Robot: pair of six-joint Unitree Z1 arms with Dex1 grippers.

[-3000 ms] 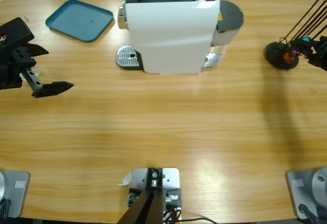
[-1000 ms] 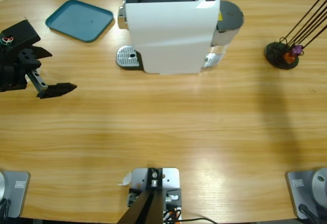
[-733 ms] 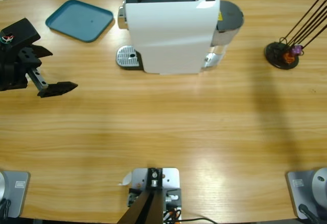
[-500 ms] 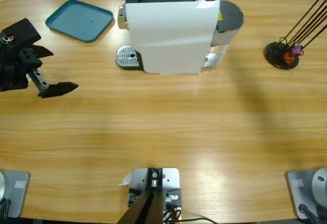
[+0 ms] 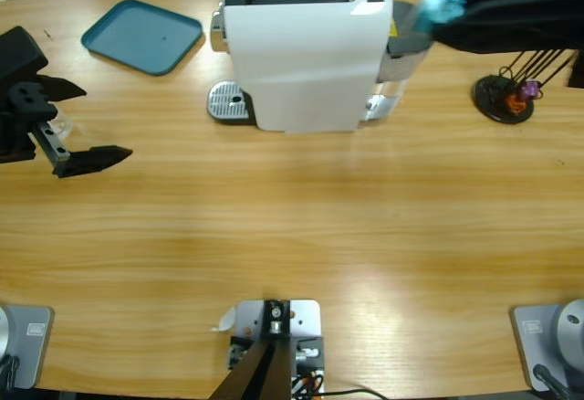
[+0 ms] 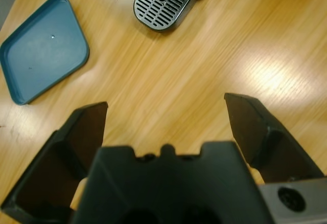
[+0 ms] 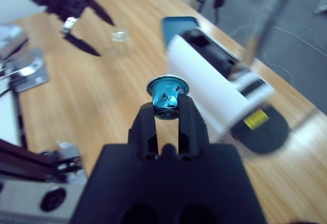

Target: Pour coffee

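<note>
Right hand (image 7: 167,112), clamped on a blue capsule (image 7: 166,97), hovers probably just above the coffee machine (image 5: 306,48); left hand (image 6: 166,119) wide, empty, well apart.

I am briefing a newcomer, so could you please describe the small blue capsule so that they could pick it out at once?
Start at the large white coffee machine at the table's far edge. Above its right end, the right arm's gripper reaches in, and pinched between its tips is the small turquoise-blue capsule with a silvery rim. Unlike the orange and purple capsules in the black wire stand to the right, it is held in the air.
</note>
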